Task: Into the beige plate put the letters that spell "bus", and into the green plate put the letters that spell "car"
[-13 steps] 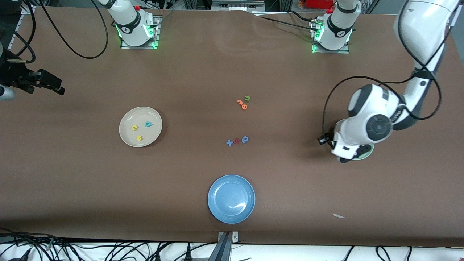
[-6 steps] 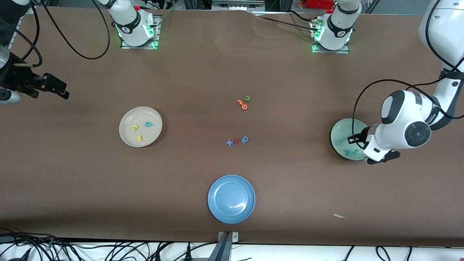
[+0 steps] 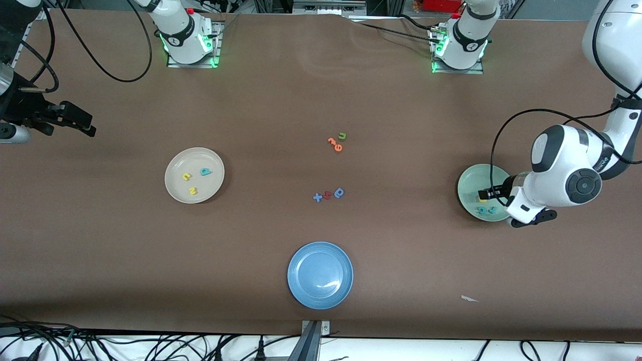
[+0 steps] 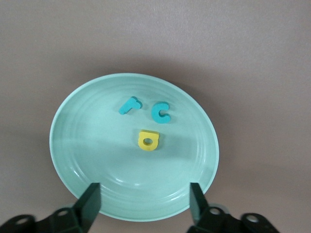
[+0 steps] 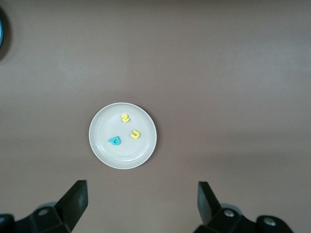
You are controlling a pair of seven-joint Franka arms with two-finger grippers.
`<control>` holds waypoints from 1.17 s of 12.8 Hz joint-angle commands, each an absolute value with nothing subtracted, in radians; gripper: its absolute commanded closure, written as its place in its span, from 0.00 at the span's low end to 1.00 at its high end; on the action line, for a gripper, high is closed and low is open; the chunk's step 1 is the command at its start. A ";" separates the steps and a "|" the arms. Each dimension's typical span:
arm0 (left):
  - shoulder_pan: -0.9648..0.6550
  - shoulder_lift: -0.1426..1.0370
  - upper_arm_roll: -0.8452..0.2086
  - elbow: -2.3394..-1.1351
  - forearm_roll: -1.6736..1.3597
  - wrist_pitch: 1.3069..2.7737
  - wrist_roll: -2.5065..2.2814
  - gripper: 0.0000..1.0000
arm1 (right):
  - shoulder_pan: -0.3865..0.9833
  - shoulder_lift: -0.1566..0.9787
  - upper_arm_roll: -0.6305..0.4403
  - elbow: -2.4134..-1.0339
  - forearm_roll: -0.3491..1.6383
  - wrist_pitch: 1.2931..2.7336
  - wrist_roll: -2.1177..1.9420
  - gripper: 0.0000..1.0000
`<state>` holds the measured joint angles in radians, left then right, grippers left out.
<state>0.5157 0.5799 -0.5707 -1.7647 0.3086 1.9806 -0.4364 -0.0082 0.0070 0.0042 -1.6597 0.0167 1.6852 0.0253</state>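
The green plate [image 3: 471, 186] [image 4: 92, 145] holds the letters that spell "car": a teal "c" [image 3: 483, 210] [image 4: 161, 112], a teal "r" [image 3: 492, 209] [image 4: 130, 105] and a yellow "a" [image 3: 482, 200] [image 4: 148, 140]. My left gripper [image 3: 487, 193] [image 4: 144, 191] hangs open over that plate with nothing between its fingers. The beige plate [image 3: 178, 163] [image 5: 103, 143] holds the letters that spell "bus": a teal "b" [image 3: 205, 171] [image 5: 115, 141], a yellow "u" [image 3: 186, 176] [image 5: 135, 134] and a yellow "s" [image 3: 193, 190] [image 5: 125, 118]. My right gripper [image 3: 83, 124] [image 5: 142, 189] waits open, high over the right arm's end of the table.
A blue plate [image 3: 320, 275] sits near the front edge. Mid-table lie two orange letters with an olive "u" [image 3: 337, 142], and nearer the camera a blue "x", a red letter and a blue rounded letter [image 3: 328, 194]. A white scrap [image 3: 469, 299] lies toward the left arm's end.
My left gripper has opened, and the yellow "a" now lies in the green plate. The left arm moved toward its own end. The right arm barely shifted.
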 commanded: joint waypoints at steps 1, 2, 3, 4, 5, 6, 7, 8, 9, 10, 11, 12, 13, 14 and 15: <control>0.528 0.561 -0.587 -1.709 0.318 1.965 -0.426 0.00 | -0.006 0.005 0.008 -1.654 -0.006 1.677 0.035 0.00; 0.526 0.545 -0.591 -1.682 0.318 1.936 -0.426 0.00 | -0.006 0.005 0.009 -1.655 -0.008 1.674 0.035 0.00; 0.525 0.537 -0.597 -1.637 0.318 1.877 -0.426 0.00 | -0.006 0.000 0.008 -1.658 -0.008 1.664 0.035 0.00; 0.525 0.529 -0.604 -1.574 0.318 1.806 -0.425 0.00 | -0.006 0.003 0.008 -1.655 -0.008 1.666 0.035 0.00; 0.525 0.529 -0.612 -1.512 0.318 1.739 -0.423 0.00 | -0.005 0.005 0.008 -1.654 -0.008 1.670 0.035 0.00; 0.523 0.526 -0.620 -1.456 0.318 1.680 -0.423 0.00 | -0.005 0.003 0.009 -1.655 -0.009 1.666 0.035 0.00; 0.523 0.519 -0.629 -1.409 0.319 1.627 -0.423 0.00 | -0.006 0.002 0.009 -1.655 -0.009 1.661 0.035 0.00; 0.523 0.499 -0.635 -1.373 0.319 1.576 -0.419 0.00 | -0.006 0.002 0.008 -1.655 -0.009 1.661 0.035 0.00; 0.523 0.485 -0.637 -1.352 0.319 1.550 -0.419 0.00 | -0.006 0.002 0.008 -1.655 -0.009 1.661 0.035 0.00; 0.520 0.467 -0.637 -1.336 0.318 1.545 -0.419 0.00 | -0.006 0.002 0.008 -1.654 -0.009 1.663 0.035 0.00; 0.519 0.459 -0.646 -1.329 0.318 1.543 -0.419 0.00 | -0.006 0.002 0.008 -1.655 -0.009 1.667 0.035 0.00; 0.520 0.454 -0.663 -1.306 0.318 1.536 -0.414 0.00 | -0.006 0.005 0.008 -1.654 -0.009 1.674 0.035 0.00; 0.517 0.453 -0.667 -1.281 0.318 1.498 -0.388 0.00 | -0.006 0.006 0.008 -1.654 -0.011 1.680 0.035 0.00; 0.515 0.454 -0.667 -1.243 0.316 1.456 -0.340 0.00 | -0.006 0.006 0.008 -1.654 -0.011 1.680 0.037 0.00; 0.515 0.454 -0.667 -1.223 0.316 1.438 -0.287 0.00 | -0.006 0.006 0.008 -1.654 -0.011 1.680 0.035 0.00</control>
